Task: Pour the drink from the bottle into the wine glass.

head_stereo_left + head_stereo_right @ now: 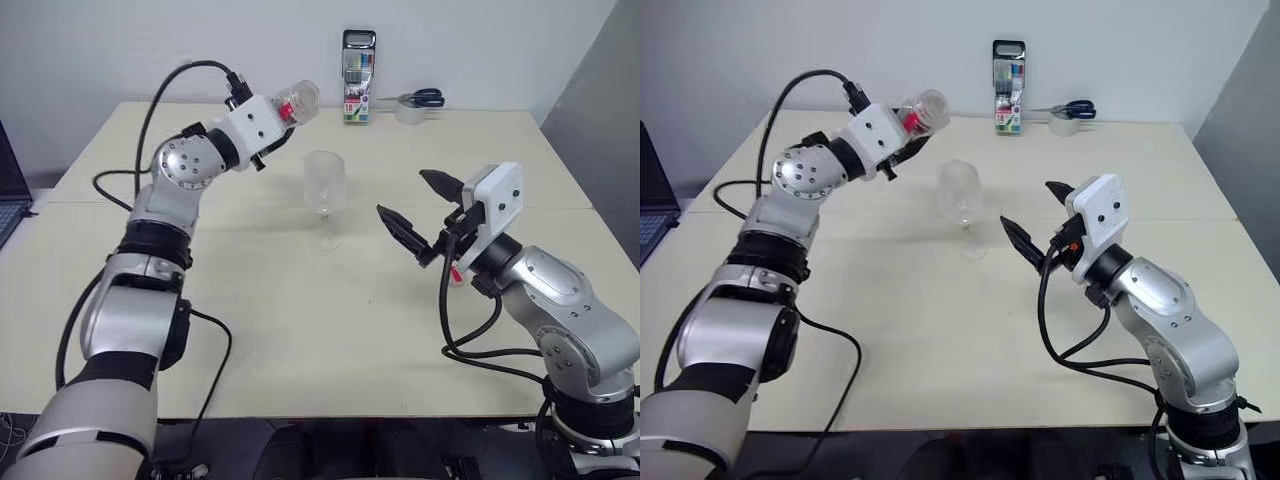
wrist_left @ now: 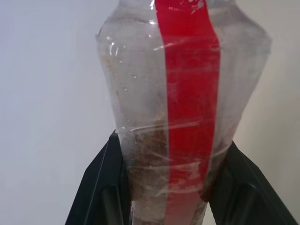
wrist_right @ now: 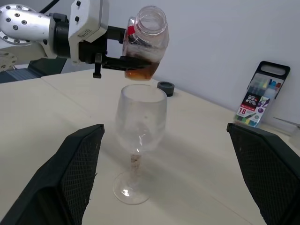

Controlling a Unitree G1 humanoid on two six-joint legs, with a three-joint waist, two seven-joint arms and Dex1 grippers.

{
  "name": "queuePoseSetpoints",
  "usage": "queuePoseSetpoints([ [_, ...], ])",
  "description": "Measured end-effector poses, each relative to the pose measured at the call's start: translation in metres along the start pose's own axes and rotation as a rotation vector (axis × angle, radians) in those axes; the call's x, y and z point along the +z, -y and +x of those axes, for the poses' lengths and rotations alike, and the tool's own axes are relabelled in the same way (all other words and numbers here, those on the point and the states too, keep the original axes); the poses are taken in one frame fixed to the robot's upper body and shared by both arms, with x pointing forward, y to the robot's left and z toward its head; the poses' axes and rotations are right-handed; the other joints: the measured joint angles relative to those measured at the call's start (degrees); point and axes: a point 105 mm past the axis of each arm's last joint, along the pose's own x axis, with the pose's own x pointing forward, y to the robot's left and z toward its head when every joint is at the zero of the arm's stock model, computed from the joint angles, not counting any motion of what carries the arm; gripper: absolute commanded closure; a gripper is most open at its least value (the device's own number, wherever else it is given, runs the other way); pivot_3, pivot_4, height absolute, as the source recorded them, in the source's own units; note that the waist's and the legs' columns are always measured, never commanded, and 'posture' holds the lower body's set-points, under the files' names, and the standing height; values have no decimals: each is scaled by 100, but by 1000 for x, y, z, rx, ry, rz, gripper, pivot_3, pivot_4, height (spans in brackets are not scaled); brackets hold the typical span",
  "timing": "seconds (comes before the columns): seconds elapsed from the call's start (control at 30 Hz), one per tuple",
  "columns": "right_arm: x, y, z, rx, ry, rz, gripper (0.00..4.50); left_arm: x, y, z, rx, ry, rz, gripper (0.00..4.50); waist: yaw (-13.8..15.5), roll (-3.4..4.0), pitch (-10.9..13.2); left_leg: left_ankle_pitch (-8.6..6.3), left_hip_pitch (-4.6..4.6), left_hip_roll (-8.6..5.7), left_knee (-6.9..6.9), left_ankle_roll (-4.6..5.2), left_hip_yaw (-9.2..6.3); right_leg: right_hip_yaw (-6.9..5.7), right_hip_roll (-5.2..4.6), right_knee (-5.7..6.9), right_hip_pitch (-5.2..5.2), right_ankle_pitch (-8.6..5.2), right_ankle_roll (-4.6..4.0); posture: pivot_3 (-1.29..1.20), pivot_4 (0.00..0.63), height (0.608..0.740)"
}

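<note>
Pale table point(image 1: 300, 330) by white wall point(image 1: 150, 40); left claw point(image 1: 283, 115) pinching bottle point(image 1: 298, 101), right claw point(image 1: 420, 205) spread

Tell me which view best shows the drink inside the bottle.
The right wrist view: amber drink pooled low in the tilted, uncapped bottle above the glass. The left wrist view shows its label and murky wall close up; the eye views show it small.

Wine glass point(image 1: 324, 190) mid-table point(image 1: 300, 330) — bare surface around; marker case point(image 1: 358, 90) far edge
</note>
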Motion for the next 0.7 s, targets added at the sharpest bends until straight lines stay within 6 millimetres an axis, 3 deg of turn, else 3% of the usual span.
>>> queuePoseSetpoints([
  [0.4, 1, -6, 4, 8, 22, 24, 0, -4, 13, 0, -115, -43, 188, 2813, 1, 0, 0, 0, 0, -1, 3, 0, -1, -2, -1, 2, 0, 0, 0, 0, 150, 740],
  [0.7, 2, -6, 5, -8, 38, 21, 0, 3, 9, 4, -128, -31, 306, 2813, -8, 0, 0, 0, 1, -1, 3, -1, 0, -1, -1, 5, -1, 0, 0, 0, 150, 740],
])
